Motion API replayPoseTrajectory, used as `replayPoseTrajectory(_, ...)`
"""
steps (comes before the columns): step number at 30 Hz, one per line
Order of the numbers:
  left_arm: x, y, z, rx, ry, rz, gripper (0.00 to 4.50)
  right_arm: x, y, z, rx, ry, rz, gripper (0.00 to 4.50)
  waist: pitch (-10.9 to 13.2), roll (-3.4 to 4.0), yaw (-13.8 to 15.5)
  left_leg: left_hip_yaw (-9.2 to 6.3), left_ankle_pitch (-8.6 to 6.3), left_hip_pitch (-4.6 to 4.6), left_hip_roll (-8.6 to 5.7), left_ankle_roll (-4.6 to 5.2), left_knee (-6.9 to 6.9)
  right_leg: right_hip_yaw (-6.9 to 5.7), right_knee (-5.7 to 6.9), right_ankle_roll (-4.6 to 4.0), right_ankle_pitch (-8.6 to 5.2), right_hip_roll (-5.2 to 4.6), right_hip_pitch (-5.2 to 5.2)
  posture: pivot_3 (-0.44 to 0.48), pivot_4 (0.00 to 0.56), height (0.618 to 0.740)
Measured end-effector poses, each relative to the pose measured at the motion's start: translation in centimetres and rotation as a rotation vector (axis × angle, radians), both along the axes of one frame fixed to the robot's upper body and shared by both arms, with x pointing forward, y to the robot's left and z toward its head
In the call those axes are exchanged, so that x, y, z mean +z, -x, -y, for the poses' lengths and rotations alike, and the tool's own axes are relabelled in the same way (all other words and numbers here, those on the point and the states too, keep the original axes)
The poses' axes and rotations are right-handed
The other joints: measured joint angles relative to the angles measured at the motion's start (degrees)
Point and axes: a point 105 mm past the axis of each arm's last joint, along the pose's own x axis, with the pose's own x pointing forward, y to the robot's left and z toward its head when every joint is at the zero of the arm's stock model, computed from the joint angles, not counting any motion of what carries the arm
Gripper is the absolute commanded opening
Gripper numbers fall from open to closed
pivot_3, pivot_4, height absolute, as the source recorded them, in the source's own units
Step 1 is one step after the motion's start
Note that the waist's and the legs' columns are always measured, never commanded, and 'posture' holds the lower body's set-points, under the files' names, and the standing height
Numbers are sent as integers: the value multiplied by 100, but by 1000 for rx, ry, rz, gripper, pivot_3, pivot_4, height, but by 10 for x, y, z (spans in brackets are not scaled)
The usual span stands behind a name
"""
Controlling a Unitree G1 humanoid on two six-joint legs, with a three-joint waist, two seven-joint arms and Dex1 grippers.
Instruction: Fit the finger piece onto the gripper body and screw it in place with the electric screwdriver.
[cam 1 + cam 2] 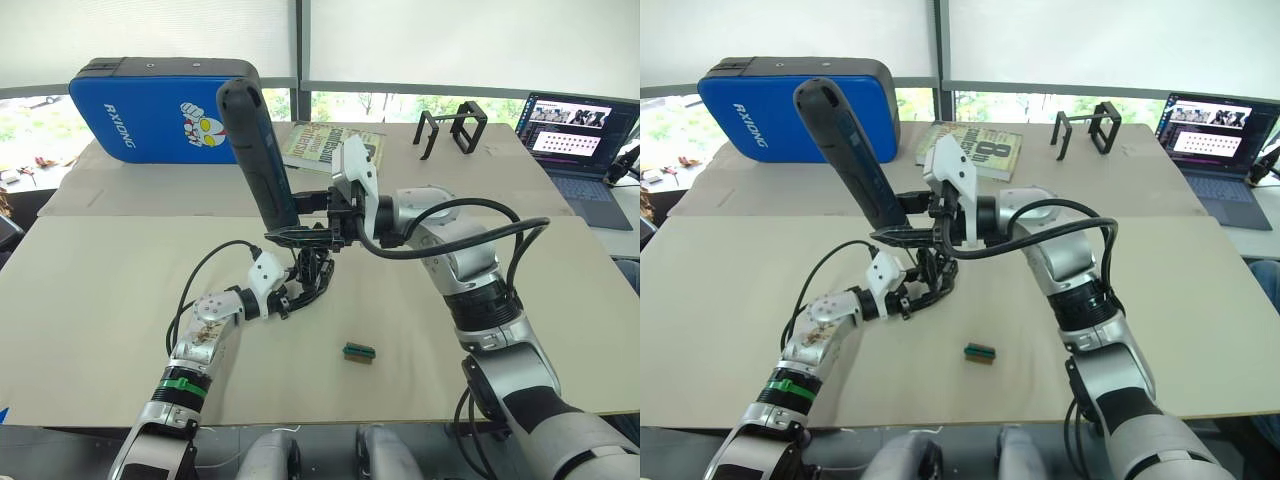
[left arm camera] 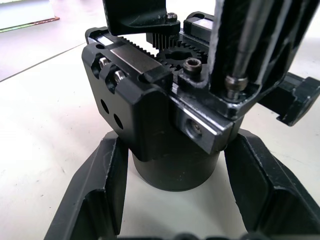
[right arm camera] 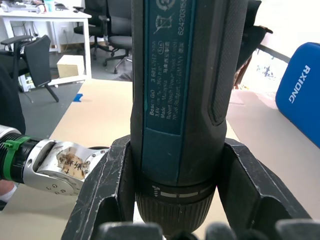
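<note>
Gripping the electric screwdriver point(image 1: 258, 150) around its lower barrel, the right claw point(image 1: 305, 236) holds it tilted, bit down over the gripper body point(image 2: 165, 125) at mid-counter point(image 1: 100, 300). The left claw point(image 1: 295, 300) is clenched on that body's round base. Rigid and top-heavy, the driver looks best held low, near its collar; the body seems stiff, its gear teeth better left untouched.

From head height we look forward and down over the counter point(image 1: 100, 300); both eye views share it. Our left wrist view sits very near the gripper body point(image 2: 165, 125); our right wrist view, the screwdriver point(image 3: 185, 90).
</note>
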Motion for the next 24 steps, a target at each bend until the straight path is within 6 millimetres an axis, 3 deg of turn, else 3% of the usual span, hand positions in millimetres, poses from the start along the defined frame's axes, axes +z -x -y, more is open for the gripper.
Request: replayPoseTrajectory(24, -2, -1, -1, 10, -1, -5, 2293, -2, -8, -2, 1, 36, -31, 1911, -5, 4, 0, 1, 0, 22, 0, -2, -3, 7, -4, -3, 0, -6, 10, 0, 150, 740)
